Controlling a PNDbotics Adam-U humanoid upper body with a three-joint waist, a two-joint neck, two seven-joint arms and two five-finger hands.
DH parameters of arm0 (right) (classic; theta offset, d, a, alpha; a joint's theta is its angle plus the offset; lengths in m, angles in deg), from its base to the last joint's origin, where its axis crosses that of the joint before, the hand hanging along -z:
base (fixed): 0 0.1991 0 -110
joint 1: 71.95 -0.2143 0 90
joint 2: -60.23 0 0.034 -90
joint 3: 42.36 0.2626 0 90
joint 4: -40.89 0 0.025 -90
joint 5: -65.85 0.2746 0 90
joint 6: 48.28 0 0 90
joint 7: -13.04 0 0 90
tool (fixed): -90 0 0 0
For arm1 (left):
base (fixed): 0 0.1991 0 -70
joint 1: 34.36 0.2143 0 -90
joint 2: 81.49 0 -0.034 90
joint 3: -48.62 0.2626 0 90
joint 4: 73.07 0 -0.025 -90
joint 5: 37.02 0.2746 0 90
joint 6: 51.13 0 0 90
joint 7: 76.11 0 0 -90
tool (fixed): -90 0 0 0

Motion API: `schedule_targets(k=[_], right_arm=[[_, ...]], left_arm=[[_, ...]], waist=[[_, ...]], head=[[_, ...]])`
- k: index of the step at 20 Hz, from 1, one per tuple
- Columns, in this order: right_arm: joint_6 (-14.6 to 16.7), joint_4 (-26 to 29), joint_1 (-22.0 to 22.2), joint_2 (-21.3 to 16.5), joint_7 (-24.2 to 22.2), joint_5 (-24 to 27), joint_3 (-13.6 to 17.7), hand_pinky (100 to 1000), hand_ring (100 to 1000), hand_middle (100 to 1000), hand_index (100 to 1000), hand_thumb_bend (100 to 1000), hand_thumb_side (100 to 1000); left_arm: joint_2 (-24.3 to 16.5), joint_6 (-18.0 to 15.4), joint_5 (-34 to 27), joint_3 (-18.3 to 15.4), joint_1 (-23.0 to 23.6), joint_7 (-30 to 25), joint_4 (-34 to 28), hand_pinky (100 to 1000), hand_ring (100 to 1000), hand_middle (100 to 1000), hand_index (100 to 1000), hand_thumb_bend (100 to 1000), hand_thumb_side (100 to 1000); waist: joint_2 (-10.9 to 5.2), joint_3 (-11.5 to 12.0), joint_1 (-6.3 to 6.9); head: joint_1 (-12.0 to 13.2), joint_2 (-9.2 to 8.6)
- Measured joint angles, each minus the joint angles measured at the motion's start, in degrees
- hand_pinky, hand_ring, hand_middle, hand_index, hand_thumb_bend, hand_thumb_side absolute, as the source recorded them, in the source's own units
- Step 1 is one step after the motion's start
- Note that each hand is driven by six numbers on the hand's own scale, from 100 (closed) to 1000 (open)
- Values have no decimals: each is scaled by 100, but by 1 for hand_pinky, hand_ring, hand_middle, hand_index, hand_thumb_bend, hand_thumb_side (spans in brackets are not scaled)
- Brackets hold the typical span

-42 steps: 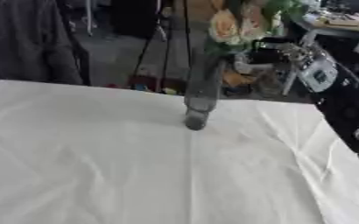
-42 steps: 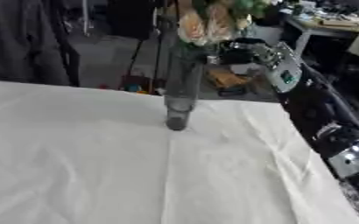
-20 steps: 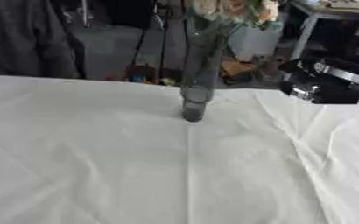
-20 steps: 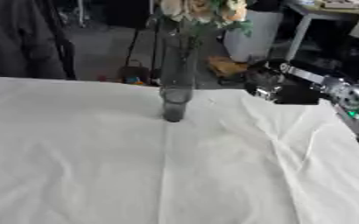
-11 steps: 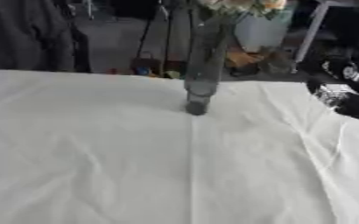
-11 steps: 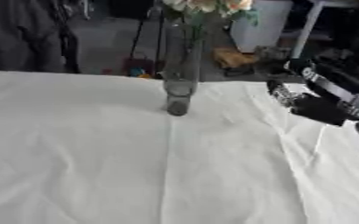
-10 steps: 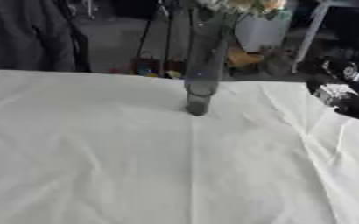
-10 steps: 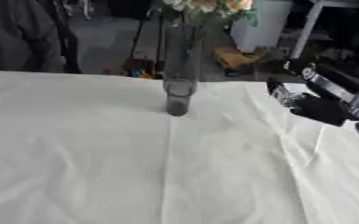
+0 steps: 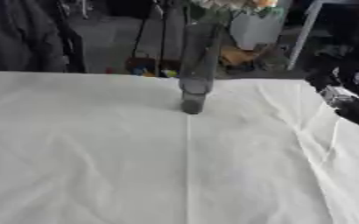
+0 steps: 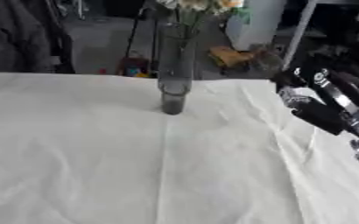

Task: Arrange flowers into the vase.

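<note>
A tall clear glass vase (image 9: 194,83) stands upright on the white tablecloth (image 9: 98,153), near the far edge and about mid-width. Pale peach and cream flowers (image 9: 230,4) with green leaves sit at its top, cut off by the upper border. My right hand (image 10: 311,107), black with silver parts, hangs over the cloth's right side. It is well to the right of the vase and apart from it. The hand is blurred, and nothing shows in it. My left hand appears in neither view.
The tablecloth carries creases, one running down its middle. Behind the far edge are a white bin (image 9: 253,29), dark stand legs (image 9: 156,35), floor clutter and a dark-clad person (image 9: 22,39) at the far left.
My right hand has left the flowers at the vase top and swung out and down to the right. The camera has shifted too. The vase stays in place.
</note>
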Motion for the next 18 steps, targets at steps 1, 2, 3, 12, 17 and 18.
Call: schedule_targets(k=[1, 2, 3, 12, 17, 18], right_arm=[[7, -1, 25, 40, 126, 7, 0, 749, 684, 618, 578, 100, 686], [10, -1, 54, 77, 243, 20, 0, 741, 668, 604, 579, 100, 631], [8, -8, 92, 115, 345, 58, 0, 740, 667, 603, 580, 100, 626], [72, -107, 223, 284, 810, 236, 13, 713, 621, 562, 498, 100, 606], [61, -153, 271, 344, 945, 299, 36, 686, 602, 557, 490, 100, 602], [69, -159, 272, 345, 991, 316, 36, 676, 596, 551, 480, 100, 545]], left_arm=[[0, -37, 0, 0, 0, -13, -13, 567, 558, 640, 302, 243, 712], [0, -72, 3, 0, 0, -10, -18, 539, 539, 621, 264, 273, 693], [0, -107, 2, 0, 0, 20, -18, 533, 535, 617, 259, 276, 692], [0, -230, -446, 22, -1, 770, -19, 466, 495, 612, 290, 537, 575], [-2, -319, -544, 22, -1, 682, -21, 464, 491, 613, 224, 487, 576], [-2, -341, -534, 22, -1, 661, -22, 461, 485, 607, 202, 538, 547]], waist=[[0, -4, 0], [0, -16, 1], [0, -30, 3], [2, -127, 23], [2, -140, 24], [3, -140, 24]], head=[[-11, -9], [-23, -16], [-28, -23], [-70, -39], [-93, -39], [-101, -39]])
